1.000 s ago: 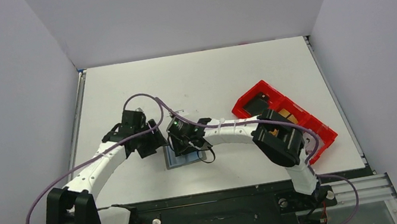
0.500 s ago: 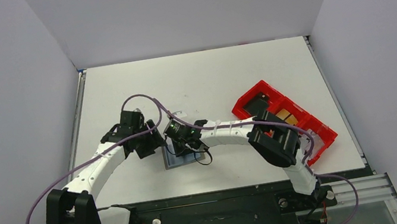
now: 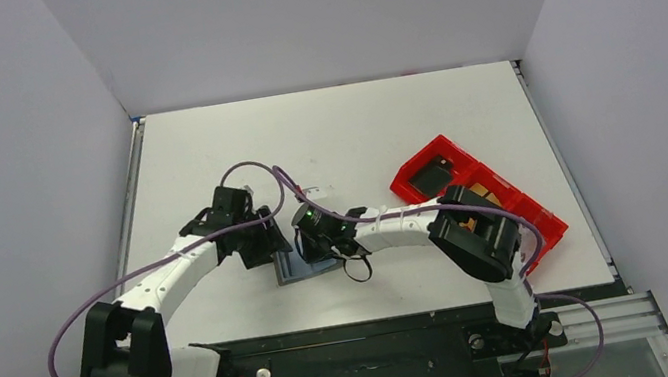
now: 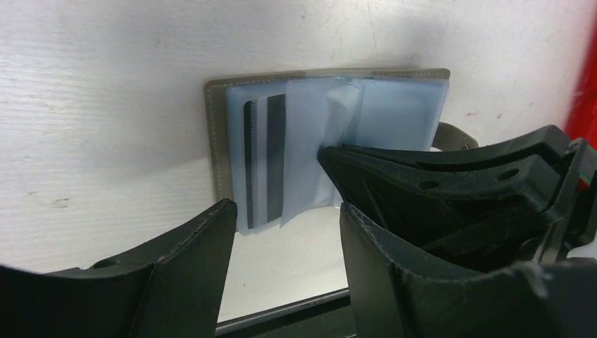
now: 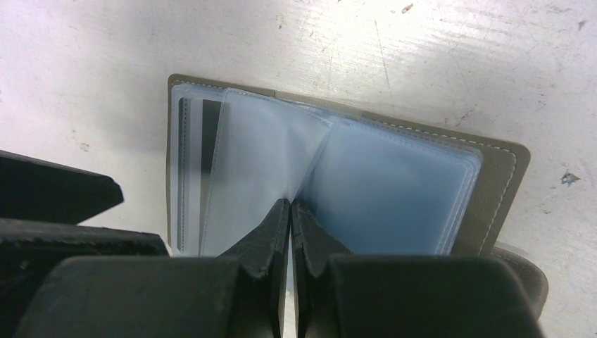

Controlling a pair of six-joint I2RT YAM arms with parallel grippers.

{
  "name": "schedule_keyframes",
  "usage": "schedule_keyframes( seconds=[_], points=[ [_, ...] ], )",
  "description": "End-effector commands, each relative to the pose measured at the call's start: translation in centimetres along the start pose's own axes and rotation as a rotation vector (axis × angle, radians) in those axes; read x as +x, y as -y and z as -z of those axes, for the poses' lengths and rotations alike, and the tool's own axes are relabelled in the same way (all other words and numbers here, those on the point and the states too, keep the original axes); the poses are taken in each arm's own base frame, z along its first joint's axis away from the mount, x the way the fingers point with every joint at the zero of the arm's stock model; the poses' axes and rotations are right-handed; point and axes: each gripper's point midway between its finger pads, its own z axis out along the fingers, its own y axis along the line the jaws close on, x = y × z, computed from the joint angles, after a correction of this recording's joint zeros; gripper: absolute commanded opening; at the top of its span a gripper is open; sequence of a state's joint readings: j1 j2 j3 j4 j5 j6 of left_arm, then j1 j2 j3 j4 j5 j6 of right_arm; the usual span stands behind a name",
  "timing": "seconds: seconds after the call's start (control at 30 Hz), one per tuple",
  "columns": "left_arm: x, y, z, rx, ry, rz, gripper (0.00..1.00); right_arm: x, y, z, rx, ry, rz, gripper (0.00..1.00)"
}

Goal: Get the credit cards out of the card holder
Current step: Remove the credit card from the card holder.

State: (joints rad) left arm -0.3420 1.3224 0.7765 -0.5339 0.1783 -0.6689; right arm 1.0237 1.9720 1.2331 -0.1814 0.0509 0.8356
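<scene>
One card holder (image 5: 394,186), taupe-grey outside, translucent blue inside, lying open

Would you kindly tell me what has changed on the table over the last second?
The left tool moved right and toward the near edge, closing in on the wallet; it is open and holds nothing. The right tool shifted slightly nearer too, shut at the wallet's clear sleeves. The wallet stayed open in place, and the red tray did not move.
</scene>
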Motion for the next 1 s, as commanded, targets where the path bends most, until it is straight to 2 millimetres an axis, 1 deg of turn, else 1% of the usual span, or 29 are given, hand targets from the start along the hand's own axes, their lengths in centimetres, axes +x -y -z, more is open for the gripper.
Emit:
schedule_keyframes(
  seconds=[0.0, 0.03, 0.07, 0.17, 0.2, 0.37, 0.53, 0.8, 0.97],
  points=[
    [0.1, 2.1, -0.4, 0.079, -0.001, -0.031, 0.52, 5.0, 4.9, -0.7, 0.120, -0.147, 0.029, 0.00],
    [0.1, 2.5, -0.4, 0.086, -0.001, -0.034, 0.52, 5.2, 5.1, -0.8, 0.118, -0.154, 0.025, 0.00],
    [0.1, 2.6, -0.5, 0.091, -0.002, -0.035, 0.51, 5.2, 4.9, -0.8, 0.107, -0.153, 0.021, 0.00],
    [0.3, 3.2, -0.9, 0.108, -0.016, -0.030, 0.46, 5.2, 5.4, -0.8, 0.106, -0.148, 0.008, 0.00],
    [0.4, 3.4, -1.0, 0.115, -0.019, -0.031, 0.45, 5.2, 5.0, -0.8, 0.085, -0.157, 0.002, 0.00],
    [0.9, 2.8, -2.3, 0.086, -0.040, -0.030, 0.39, 5.3, 5.2, -0.6, 0.070, -0.157, -0.008, 0.00],
    [1.5, 2.3, -3.3, 0.070, -0.059, -0.032, 0.37, 5.5, 5.5, -0.6, 0.069, -0.161, -0.015, 0.00],
    [1.6, 2.2, -3.6, 0.041, -0.055, -0.051, 0.37, 5.4, 5.6, -0.5, 0.067, -0.158, -0.017, 0.00],
    [2.1, 2.0, -4.0, 0.031, -0.072, -0.050, 0.35, 5.0, 5.2, -0.3, 0.056, -0.154, -0.017, 0.00]
  ],
)
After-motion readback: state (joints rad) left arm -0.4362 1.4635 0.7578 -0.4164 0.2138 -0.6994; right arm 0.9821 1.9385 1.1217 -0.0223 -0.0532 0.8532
